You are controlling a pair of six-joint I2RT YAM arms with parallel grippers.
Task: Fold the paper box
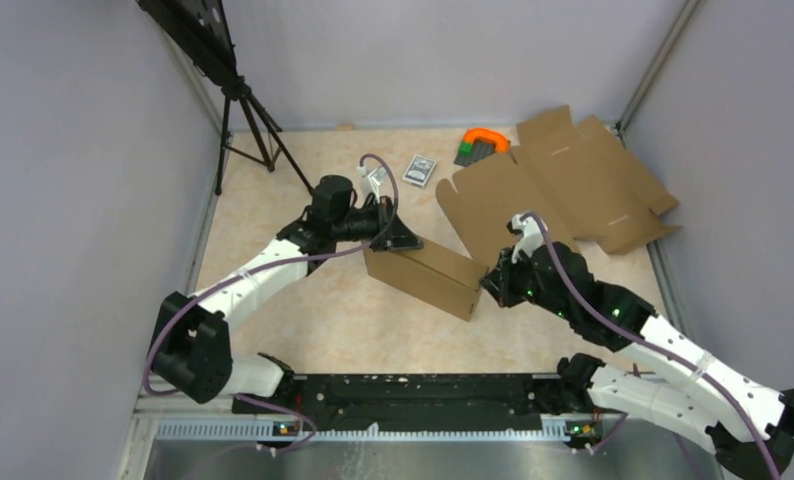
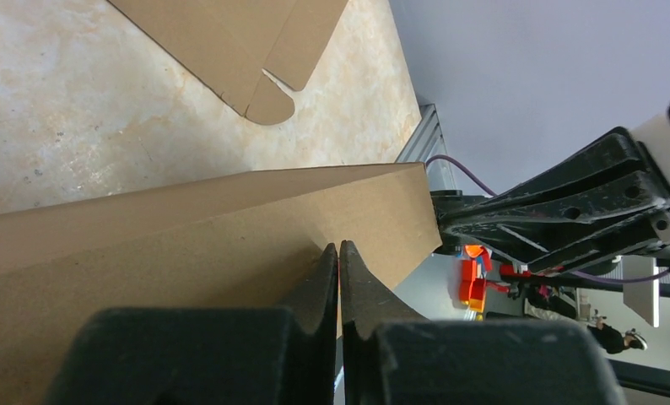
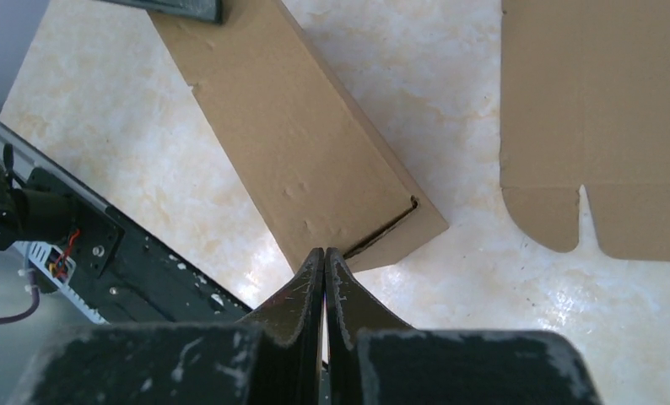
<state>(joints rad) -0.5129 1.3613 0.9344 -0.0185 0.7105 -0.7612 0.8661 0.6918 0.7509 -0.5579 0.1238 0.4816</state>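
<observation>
Both pressed together, empty: left claw [image 1: 391, 238] at the far end of the diagonal paper box [image 1: 428, 272], right claw [image 1: 493, 283] at its near end.

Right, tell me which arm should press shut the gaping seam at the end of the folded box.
Right, likely. The right gripper, shut, has its tips at the end of the paper box where the seam gapes. The left gripper, also shut, is at the box's opposite end, away from that seam.
</observation>
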